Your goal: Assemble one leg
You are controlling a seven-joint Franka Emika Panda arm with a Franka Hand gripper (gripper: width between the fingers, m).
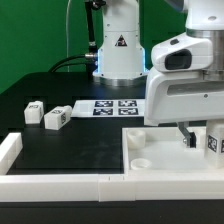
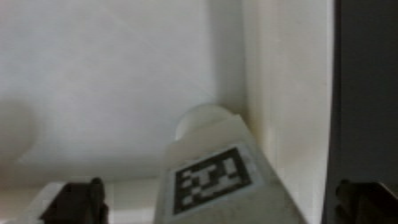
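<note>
Three legs show in the exterior view: two (image 1: 33,110) (image 1: 55,120) at its left and one (image 1: 213,140) at its far right. There is one big white panel (image 1: 165,160), one marker board (image 1: 110,108) and one gripper (image 1: 195,135).

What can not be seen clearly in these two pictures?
- Gripper: in the exterior view the arm's white housing hides most of it; whether it grips the leg is unclear.
- That leg: the exterior view's right edge cuts it off.
- Panel: the arm hides part of it, so its sockets cannot all be counted.
- Wrist view: blurred; the fingertips are cut off by the picture's edge beside the tagged leg.
</note>
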